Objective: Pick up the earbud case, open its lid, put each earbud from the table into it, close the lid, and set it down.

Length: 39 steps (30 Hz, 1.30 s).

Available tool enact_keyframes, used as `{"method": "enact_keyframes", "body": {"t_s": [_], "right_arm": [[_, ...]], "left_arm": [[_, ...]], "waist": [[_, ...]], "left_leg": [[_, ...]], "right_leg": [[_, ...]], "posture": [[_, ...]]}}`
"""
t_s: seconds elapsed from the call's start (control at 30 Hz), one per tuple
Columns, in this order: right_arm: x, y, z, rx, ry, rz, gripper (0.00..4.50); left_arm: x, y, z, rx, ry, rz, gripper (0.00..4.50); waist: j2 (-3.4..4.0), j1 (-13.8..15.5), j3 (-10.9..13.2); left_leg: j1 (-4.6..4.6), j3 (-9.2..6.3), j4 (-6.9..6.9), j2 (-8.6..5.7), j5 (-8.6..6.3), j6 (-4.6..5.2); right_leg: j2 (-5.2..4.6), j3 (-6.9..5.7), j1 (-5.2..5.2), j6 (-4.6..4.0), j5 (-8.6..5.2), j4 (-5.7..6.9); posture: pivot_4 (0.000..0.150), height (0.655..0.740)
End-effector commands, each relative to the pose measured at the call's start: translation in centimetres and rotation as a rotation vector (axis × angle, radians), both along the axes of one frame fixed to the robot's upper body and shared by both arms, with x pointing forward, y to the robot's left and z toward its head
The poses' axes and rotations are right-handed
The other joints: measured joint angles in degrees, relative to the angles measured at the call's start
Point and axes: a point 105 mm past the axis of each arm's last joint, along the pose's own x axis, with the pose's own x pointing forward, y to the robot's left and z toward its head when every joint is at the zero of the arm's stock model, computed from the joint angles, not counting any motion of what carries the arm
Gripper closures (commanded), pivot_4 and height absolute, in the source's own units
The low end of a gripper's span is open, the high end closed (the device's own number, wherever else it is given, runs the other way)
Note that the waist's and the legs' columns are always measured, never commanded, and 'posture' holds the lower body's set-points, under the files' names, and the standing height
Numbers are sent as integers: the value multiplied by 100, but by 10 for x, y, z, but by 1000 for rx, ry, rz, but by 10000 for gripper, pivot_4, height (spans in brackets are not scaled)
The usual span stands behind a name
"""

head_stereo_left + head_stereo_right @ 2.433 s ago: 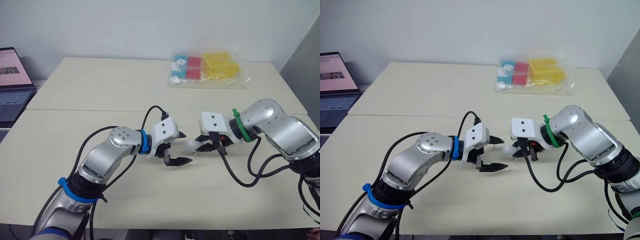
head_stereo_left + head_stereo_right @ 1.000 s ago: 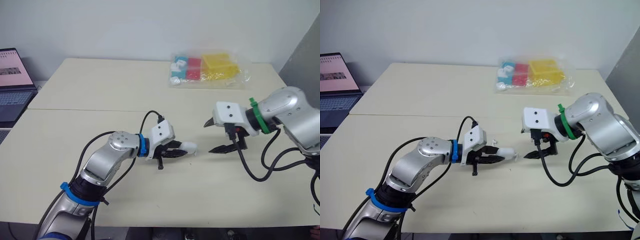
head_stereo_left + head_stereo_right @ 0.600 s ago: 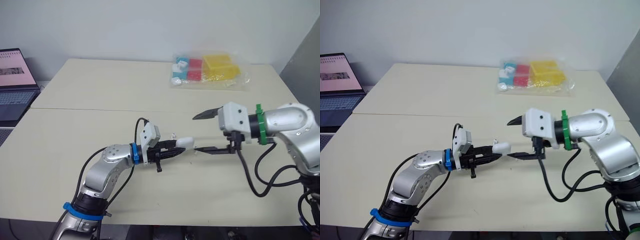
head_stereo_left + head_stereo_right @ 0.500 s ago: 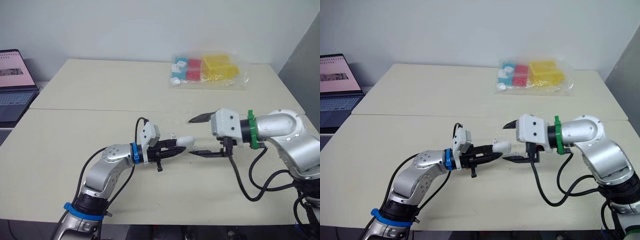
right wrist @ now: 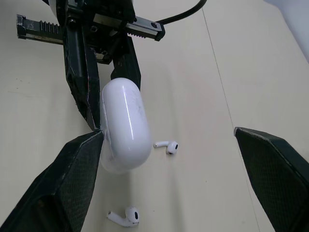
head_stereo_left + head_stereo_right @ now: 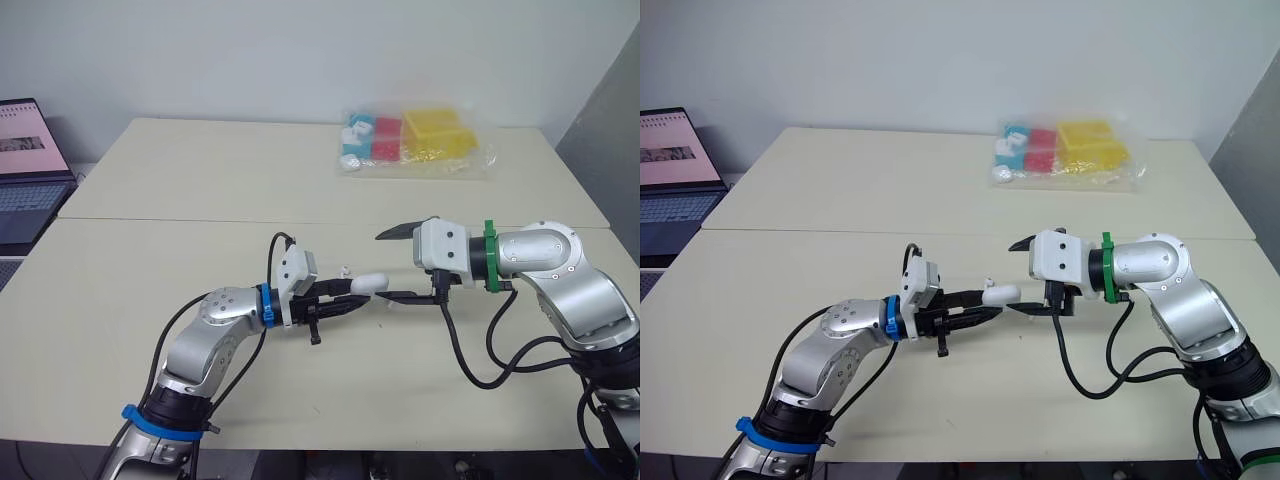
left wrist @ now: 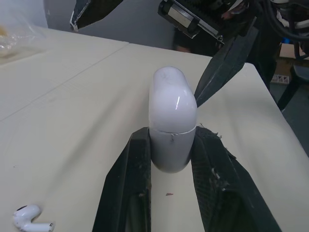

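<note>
The white earbud case point(image 6: 368, 284) has its lid closed and points toward my right arm. My left gripper point(image 6: 352, 298) is shut on its lower half, seen close up as the case point(image 7: 172, 123) between the two black fingers. My right gripper point(image 6: 382, 267) is open wide just right of the case, its lower finger tip point(image 5: 94, 140) touching or almost touching the lid end. Two white earbuds lie on the table under the case, one point(image 5: 166, 146) near it and another point(image 5: 124, 216) further off.
A clear bag of coloured boxes point(image 6: 415, 140) lies at the far side of the table point(image 6: 200, 180). A laptop point(image 6: 25, 170) stands off the table's left edge. A seam point(image 6: 150, 219) runs across the tabletop.
My right gripper has let go of the case and is now wide open, its lower finger still by the case's lid end. My left gripper has closed on the case and holds it out toward the right one.
</note>
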Motion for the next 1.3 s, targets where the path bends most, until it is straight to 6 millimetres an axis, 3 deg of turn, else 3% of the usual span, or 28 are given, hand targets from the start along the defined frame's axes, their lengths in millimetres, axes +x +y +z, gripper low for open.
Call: {"method": "enact_keyframes", "body": {"t_s": [0.03, 0.5, 0.7, 0.77, 0.9, 1.1, 1.3], "right_arm": [[3, 2, 19, 30, -71, -3, 0], [-3, 0, 36, 107, 21, -17, 0], [-3, -37, 58, 213, 115, -168, 0], [-2, -52, 51, 231, 148, -269, 0], [-2, -61, 31, 227, 179, -423, 0], [7, -24, -32, 335, 274, -680, 0], [9, 0, -55, 378, 309, -764, 0]], "left_arm": [[-9, -6, 4, 22, -67, -57, 37244], [-9, -3, -4, 56, -94, -55, 37245], [9, 22, 6, -1, -98, 109, 37245], [11, 37, 7, 18, -109, 152, 37245], [13, 55, 7, 49, -115, 193, 37245], [18, 68, 13, 74, -146, 225, 37245], [17, 65, 12, 75, -151, 214, 37245]], "waist": [[0, -1, 0], [0, 0, 0], [1, 6, 1], [0, 8, 0], [2, -4, 1], [1, -15, -2], [4, -10, 0]], "left_leg": [[1, 1, 0, 0, 0, 0], [-3, 1, -1, 1, 0, 0], [-5, 0, -1, 0, 0, 1], [-5, 1, -2, 1, -1, 1], [-5, 2, -10, 3, -1, 1], [1, -2, -8, 10, 0, 0], [-9, 6, -3, 2, 1, -2]], "right_leg": [[0, 0, 0, 0, 0, 0], [0, 0, -2, -1, 0, -4], [-2, -1, -2, -1, 1, -6], [-1, -1, -2, -1, 0, -7], [-1, 1, -6, -1, 0, -7], [-1, 1, -5, -1, 0, 1], [-2, 5, -7, 6, 4, -7]], "posture": [[1500, 7400], [1500, 7400], [1500, 7400], [1500, 7400], [1500, 7400], [1500, 7400], [1500, 7400]]}}
